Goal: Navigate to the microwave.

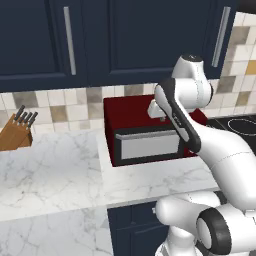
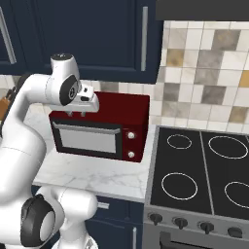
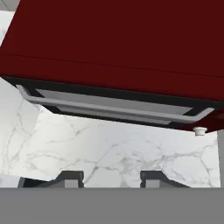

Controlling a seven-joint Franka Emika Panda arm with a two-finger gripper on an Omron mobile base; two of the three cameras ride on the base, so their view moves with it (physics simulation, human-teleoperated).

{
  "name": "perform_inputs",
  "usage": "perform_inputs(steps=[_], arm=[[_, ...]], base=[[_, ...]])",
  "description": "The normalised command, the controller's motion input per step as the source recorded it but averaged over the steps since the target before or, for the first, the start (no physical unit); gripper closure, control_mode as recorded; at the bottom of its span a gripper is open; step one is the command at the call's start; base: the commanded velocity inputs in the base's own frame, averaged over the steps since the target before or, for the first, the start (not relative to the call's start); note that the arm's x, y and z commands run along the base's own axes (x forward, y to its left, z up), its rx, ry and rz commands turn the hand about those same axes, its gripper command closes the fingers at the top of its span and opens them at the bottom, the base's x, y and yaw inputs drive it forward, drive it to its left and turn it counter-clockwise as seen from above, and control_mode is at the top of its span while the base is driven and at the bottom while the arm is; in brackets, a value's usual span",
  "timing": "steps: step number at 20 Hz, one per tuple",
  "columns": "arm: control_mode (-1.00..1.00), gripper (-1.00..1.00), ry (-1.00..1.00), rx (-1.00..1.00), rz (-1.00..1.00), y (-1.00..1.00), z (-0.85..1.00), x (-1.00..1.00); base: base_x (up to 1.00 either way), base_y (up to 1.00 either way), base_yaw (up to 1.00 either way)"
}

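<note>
The microwave is in view. It stands in front of me, a red box appliance (image 1: 131,116) (image 2: 138,110) (image 3: 118,39) with a silver door, a horizontal bar handle and two round knobs. My gripper (image 1: 159,118) (image 2: 76,113) (image 3: 111,178) hangs just above its top front edge, pointing down. It is open, with nothing between its fingers. Below the fingertips (image 3: 72,177) lies white marble counter (image 3: 113,148).
A wooden knife block (image 1: 17,131) stands at the left on the marble counter (image 1: 55,170). A black cooktop (image 2: 204,165) (image 1: 235,125) with a row of knobs adjoins the red appliance on the right. Dark blue wall cabinets (image 1: 100,35) hang above, over a tiled backsplash.
</note>
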Motion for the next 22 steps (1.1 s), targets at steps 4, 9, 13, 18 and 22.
perform_inputs(steps=[4, 9, 13, 18, 22], arm=[[1.00, -1.00, 0.00, 0.00, 0.00, 0.00, 0.00, 0.00], [1.00, -1.00, 0.00, 0.00, 0.00, 0.00, 0.00, 0.00], [1.00, -1.00, 0.00, 0.00, 0.00, 0.00, 0.00, 0.00], [1.00, -1.00, 0.00, 0.00, 0.00, 0.00, 0.00, 0.00], [1.00, -1.00, 0.00, 0.00, 0.00, 0.00, 0.00, 0.00]], base=[[-0.02, 0.00, 0.00], [-0.53, -0.07, 0.00], [-0.62, -0.06, -0.12], [-0.15, 0.00, -0.39], [0.04, 0.00, -0.72]])
